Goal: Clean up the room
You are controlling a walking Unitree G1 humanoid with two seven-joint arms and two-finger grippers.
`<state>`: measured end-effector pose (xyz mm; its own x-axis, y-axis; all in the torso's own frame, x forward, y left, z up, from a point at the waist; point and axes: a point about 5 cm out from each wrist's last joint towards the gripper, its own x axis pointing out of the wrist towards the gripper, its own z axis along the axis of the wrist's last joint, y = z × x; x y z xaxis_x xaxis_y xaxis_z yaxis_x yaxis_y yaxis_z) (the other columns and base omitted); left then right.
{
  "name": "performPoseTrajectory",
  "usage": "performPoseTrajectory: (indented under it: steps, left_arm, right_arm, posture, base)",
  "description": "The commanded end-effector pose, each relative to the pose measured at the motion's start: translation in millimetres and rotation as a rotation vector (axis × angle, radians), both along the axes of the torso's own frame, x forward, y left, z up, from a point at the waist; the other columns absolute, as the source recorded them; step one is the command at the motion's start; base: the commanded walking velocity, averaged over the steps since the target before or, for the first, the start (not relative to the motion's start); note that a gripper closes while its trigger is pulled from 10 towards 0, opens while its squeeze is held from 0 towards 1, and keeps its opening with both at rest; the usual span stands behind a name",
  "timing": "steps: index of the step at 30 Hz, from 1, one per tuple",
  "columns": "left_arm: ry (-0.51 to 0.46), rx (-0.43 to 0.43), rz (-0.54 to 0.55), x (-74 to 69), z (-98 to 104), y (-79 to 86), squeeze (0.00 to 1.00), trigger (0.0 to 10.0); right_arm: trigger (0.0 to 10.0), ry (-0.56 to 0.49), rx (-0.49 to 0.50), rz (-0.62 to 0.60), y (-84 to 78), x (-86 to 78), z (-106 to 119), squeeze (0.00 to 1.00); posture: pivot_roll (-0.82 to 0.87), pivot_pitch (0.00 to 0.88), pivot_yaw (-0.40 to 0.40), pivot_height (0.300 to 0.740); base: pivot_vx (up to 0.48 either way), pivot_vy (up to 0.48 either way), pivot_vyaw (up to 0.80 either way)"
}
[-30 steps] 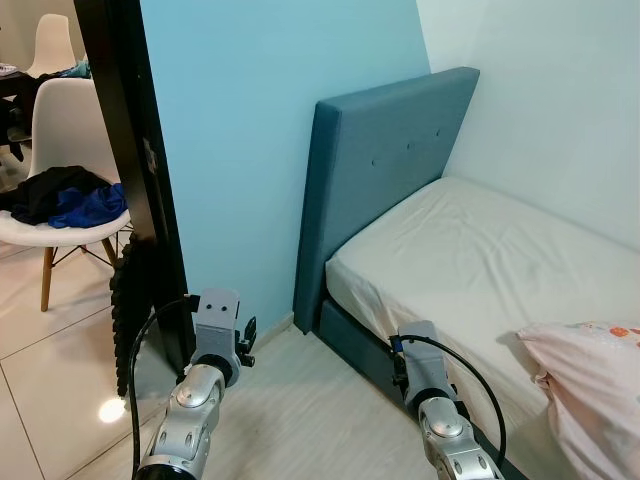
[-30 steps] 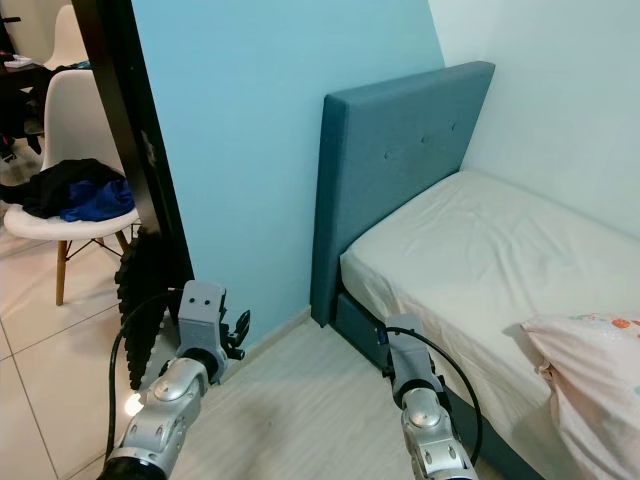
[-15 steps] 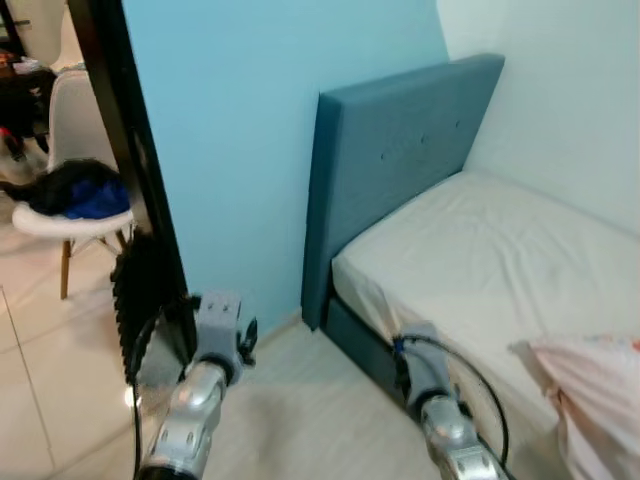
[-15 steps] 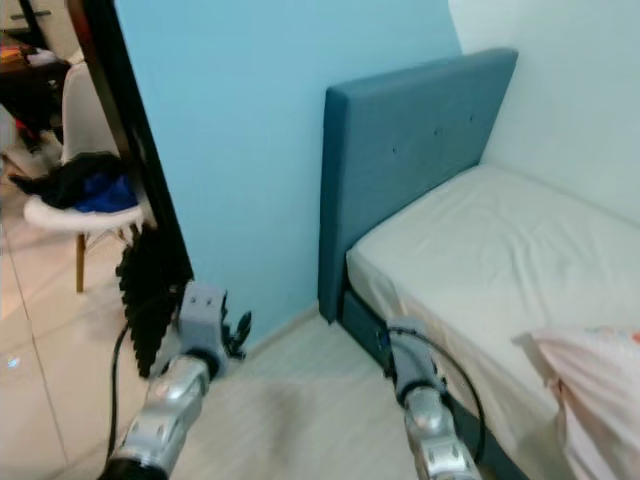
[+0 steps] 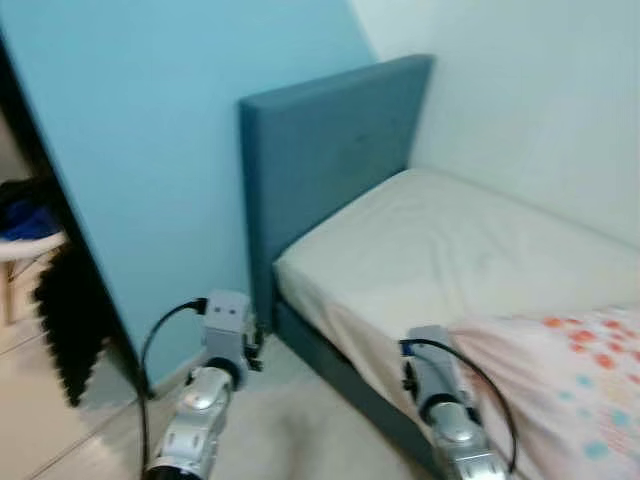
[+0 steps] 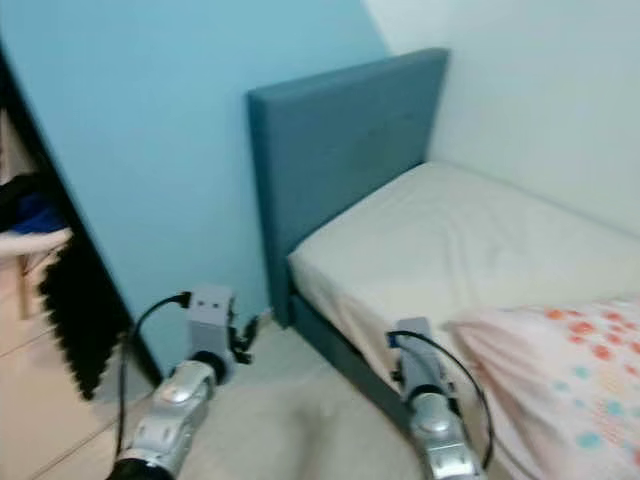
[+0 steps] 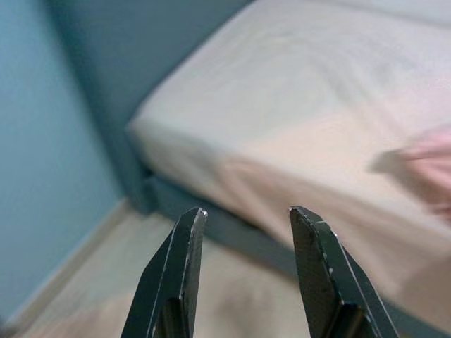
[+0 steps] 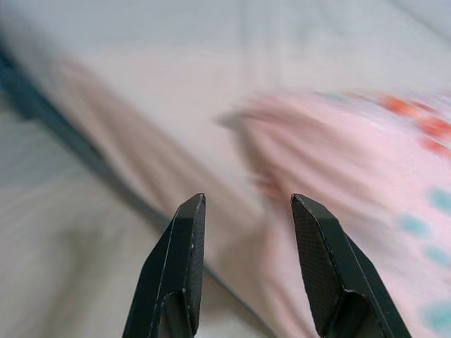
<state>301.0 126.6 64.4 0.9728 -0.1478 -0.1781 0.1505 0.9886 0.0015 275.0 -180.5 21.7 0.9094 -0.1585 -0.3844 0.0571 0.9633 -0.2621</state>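
The left gripper (image 7: 246,218) holds nothing, its two black fingers (image 7: 180,267) standing apart with a clear gap between them; through that gap its wrist view looks over pale floor toward the near edge of the bed (image 7: 296,91). The right gripper (image 8: 243,211) is likewise spread and empty, its fingers (image 8: 324,260) framing the side of the mattress and a pink pillow (image 8: 366,176) with red and teal spots, all of it blurred. In the head views both silver arms reach forward and low: the left arm (image 5: 205,400) hangs over the floor (image 5: 280,440) just in front of the blue wall (image 5: 140,150), with a black cable looping from its wrist, and the right arm (image 5: 440,410) sits against the bed's near side, beside the dark blue base. The bed carries a cream sheet (image 5: 440,240) and a tall blue-grey upholstered headboard (image 5: 320,150) that stands against the blue wall where it meets the white wall (image 5: 540,100). The spotted pillow (image 5: 560,380) lies on the sheet at the robot's right, just beyond the right arm. At the far left a dark door frame (image 5: 60,230) edges the blue wall, and past it a white chair (image 5: 25,245) holds dark and blue clothing (image 5: 20,205). The head views are soft with blur.
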Motion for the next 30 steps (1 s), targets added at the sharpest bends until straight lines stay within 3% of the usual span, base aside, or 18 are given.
performPoseTrajectory:
  steps: [1,7,23,30]
  left_arm:
    - [0.018,0.005,0.010,-1.7,-3.7,4.2,0.00,10.0]
    - [0.017,0.005,0.004,-0.8,-2.8,3.2,0.00,10.0]
    - [0.008,0.030,-0.024,-1.3,-1.9,0.0,0.00,10.0]
    - [0.020,0.070,-0.063,-1.4,-2.4,-3.6,0.00,10.0]
  right_arm:
    - [10.0,0.011,0.017,0.009,7.0,-0.9,-1.8,0.00]
    - [10.0,0.013,0.015,0.002,6.2,-1.1,-1.3,0.00]
    - [10.0,0.029,0.003,0.011,6.8,-3.3,-3.5,0.00]
    - [10.0,0.023,0.005,0.009,6.3,-3.0,-2.4,0.00]
  posture:
    - [-0.03,0.000,-0.065,0.740]
    - [-0.03,0.000,-0.063,0.740]
    - [-0.04,0.000,-0.065,0.740]
    - [-0.04,0.000,-0.062,0.740]
  base:
    - [0.000,-0.450,-0.80]
    - [0.000,-0.465,-0.68]
    - [0.000,-0.450,0.00]
    - [0.000,0.206,0.00]
